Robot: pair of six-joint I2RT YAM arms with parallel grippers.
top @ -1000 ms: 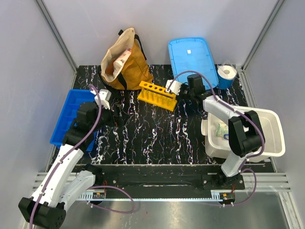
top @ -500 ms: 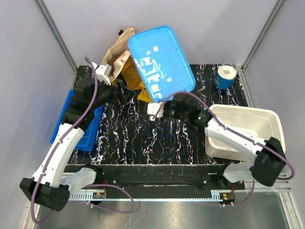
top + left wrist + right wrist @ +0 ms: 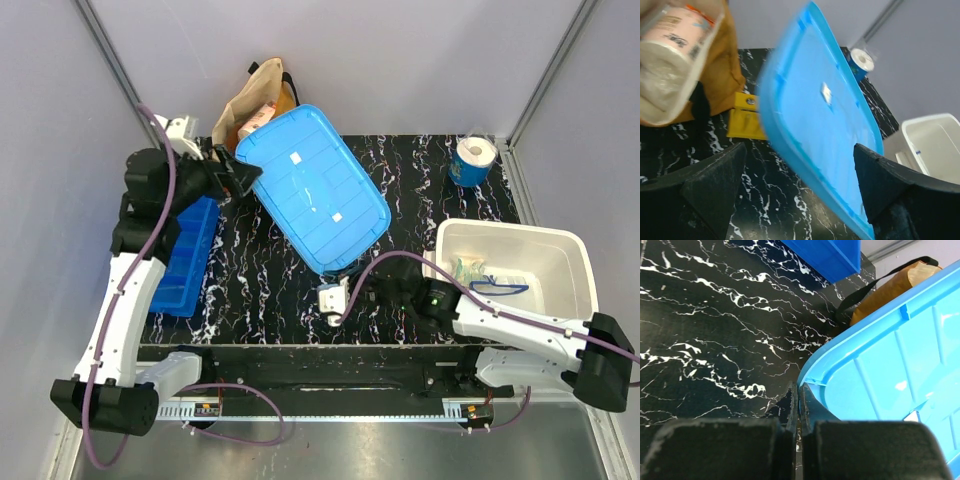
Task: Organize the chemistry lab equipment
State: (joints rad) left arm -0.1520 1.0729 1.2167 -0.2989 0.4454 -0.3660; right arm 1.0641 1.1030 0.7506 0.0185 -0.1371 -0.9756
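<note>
The light-blue lid [image 3: 312, 195] is being gripped at its rim by the closed jaws of the right gripper [image 3: 799, 402]. The jaws of the left gripper [image 3: 238, 180] are being held wide open astride its far edge.

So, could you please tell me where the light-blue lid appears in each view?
Top external: light-blue lid centre-left, tilted.
Left wrist: lid fills the middle.
Right wrist: lid on the right half, corner in the right tool.
Shared landmark: tan bag, in all three.

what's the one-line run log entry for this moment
right gripper: shut on corner of light-blue plastic lid | left gripper: open at lid's far corner | lid: tilted in the air
</note>
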